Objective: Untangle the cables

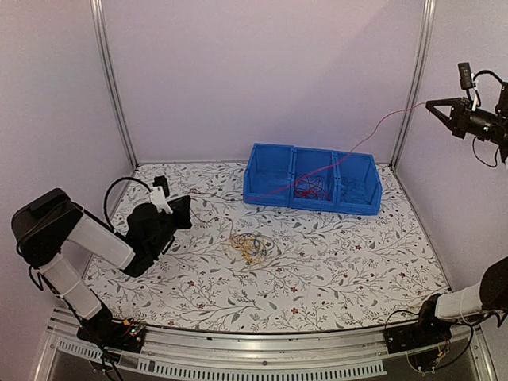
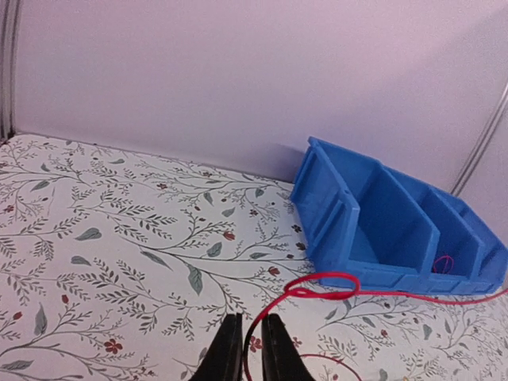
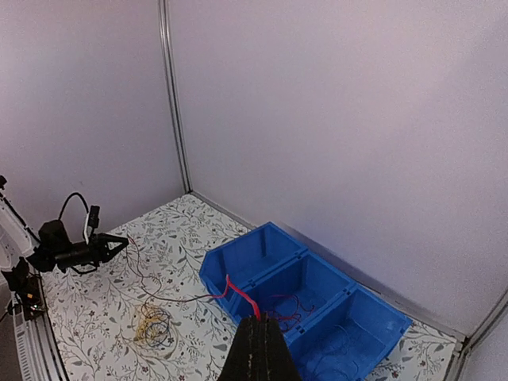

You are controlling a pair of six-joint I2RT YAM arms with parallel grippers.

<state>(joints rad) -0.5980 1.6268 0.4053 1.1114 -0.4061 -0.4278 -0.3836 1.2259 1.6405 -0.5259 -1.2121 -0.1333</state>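
One red cable [image 1: 373,135] runs slack from my right gripper [image 1: 434,103], raised high at the right wall, down over the blue bin [image 1: 270,155] to my left gripper [image 1: 187,206] low over the table. In the left wrist view the red cable [image 2: 325,282] forms a small knotted loop, then passes between the nearly closed jaws of the left gripper [image 2: 252,319]. The right gripper [image 3: 260,320] is shut on the cable's other end. A looped yellow, dark and red bundle of cables [image 1: 250,248] lies on the table between the arms. More red cables [image 1: 311,188] lie in the bin's middle compartment.
The blue bin [image 3: 238,255] has three compartments and stands at the back of the floral table. Walls with metal posts [image 1: 111,79] close in the left, back and right. The left arm's black hose [image 1: 119,186] arcs above its wrist.
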